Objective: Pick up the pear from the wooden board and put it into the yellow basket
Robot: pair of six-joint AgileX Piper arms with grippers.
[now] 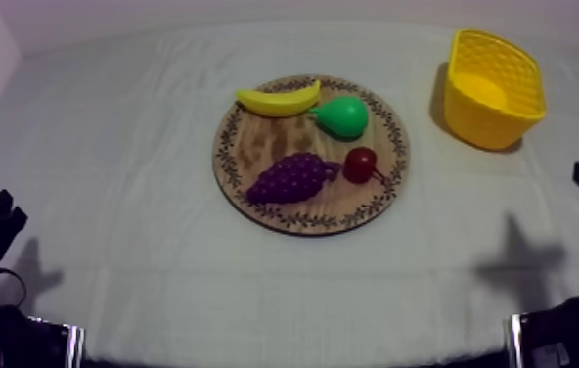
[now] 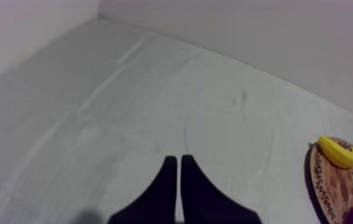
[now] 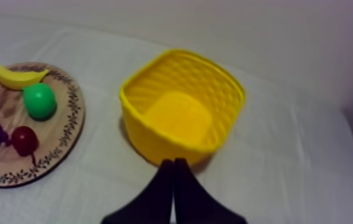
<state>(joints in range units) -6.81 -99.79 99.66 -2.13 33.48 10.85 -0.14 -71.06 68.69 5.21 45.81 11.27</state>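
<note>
1. The right gripper has its two fingers pressed together into a narrow wedge, with nothing between them.
2. The basket stands straight ahead of that gripper, near its tips, upright on the cloth with nothing visible inside it.
3. The board lies ahead of the right gripper and off to its left, beside the basket but not touching it.
4. The pear lies on the board, on the part nearest the basket, well apart from both grippers.
5. The banana lies just beyond the pear as the right gripper faces it, close beside it or touching.
6. The small red fruit sits on the near side of the pear, with the grapes beside it.
7. The left gripper also has its fingers pressed together on nothing, over bare cloth.
8. The board is ahead of the left gripper and far to its right, well apart from it.
</note>
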